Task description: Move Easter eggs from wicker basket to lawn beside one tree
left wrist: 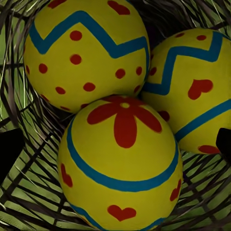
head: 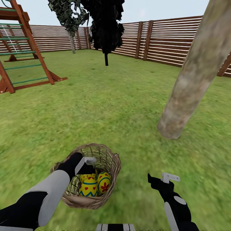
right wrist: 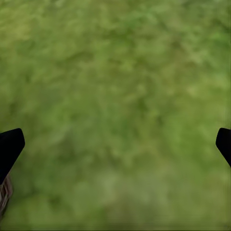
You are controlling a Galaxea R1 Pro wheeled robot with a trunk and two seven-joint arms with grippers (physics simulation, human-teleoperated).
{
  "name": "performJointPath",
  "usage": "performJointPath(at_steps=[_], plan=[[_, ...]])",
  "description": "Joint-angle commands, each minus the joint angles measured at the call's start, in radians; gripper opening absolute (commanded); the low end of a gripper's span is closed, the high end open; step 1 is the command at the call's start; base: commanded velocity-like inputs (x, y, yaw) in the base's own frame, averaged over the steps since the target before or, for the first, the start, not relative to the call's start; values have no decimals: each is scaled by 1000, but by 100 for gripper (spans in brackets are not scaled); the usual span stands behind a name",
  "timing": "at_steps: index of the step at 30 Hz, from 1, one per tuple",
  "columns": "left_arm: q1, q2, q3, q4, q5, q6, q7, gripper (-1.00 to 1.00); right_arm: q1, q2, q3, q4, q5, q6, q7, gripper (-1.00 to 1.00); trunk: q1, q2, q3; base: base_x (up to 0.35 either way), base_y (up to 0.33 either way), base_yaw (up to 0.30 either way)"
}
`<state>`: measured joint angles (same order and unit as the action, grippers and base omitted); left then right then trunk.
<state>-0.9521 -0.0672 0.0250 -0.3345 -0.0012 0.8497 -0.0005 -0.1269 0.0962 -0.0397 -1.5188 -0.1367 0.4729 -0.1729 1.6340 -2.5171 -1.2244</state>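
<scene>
Lawn [head: 106, 106]: wide, flat stretch of mottled green grass, bounded at the back by a slatted wooden fence [head: 166, 41].

Standing directly on it:
- wicker basket [head: 110, 154], near foreground, left of centre;
- leaning grey-beige tree trunk [head: 189, 83], right, base rooted in the grass;
- thin dark tree [head: 106, 29], far centre;
- a further small tree [head: 71, 40] by the fence;
- wooden playset frame [head: 22, 57], far left.
</scene>
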Motion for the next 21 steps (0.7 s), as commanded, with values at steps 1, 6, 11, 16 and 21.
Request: performJointPath(at_steps=[1, 6, 11, 16, 21], plan=[[0, 0, 3, -1, 0, 5, 0, 100, 0, 0, 0, -1, -11, 4, -7, 100, 0, -1, -5, 0, 0, 0], [0, 0, 3, -1, 0, 7, 1, 100, 0, 0, 0, -1, -11, 4, -7, 100, 1, -1, -9, 0, 0, 0], [-1, 0, 3, 1, 0, 9, 2, 100, 0, 0, 0, -1, -11, 3, -7, 100, 1, -1, -9, 0, 0, 0], [-1, 0, 4, 6, -2, 12, 2, 100, 0, 1, 0, -1, -11, 3, -7, 100, 1, -1, -13, 0, 0, 0], [-1, 0, 4, 10, -3, 16, 0, 100, 0, 0, 0, -1, -11, 3, -7, 100, 3, -2, -28, 0, 0, 0]])
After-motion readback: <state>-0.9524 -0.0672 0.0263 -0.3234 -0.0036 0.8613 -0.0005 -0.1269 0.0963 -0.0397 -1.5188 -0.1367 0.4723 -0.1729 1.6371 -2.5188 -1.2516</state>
